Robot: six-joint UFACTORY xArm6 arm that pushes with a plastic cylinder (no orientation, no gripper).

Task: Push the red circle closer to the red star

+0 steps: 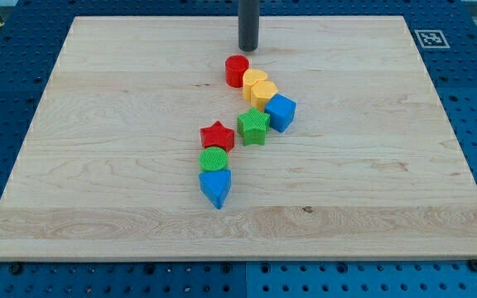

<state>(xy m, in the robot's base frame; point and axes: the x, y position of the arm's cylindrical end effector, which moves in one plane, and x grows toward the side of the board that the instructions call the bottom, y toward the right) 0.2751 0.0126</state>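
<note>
Item: red circle [237, 70], upper middle of the bench [98, 165], touching a yellow block [259, 88] at its lower right.

My tip [248, 48]: just above the circle, slightly right, apparently apart from it, though the gap is hard to judge. No hand fitted; nothing held.

Red star [218, 135]: well below the circle, slightly left. Push runs toward the view's bottom.

Pale wooden board [98, 182] on blue perforated table [7, 83].
</note>
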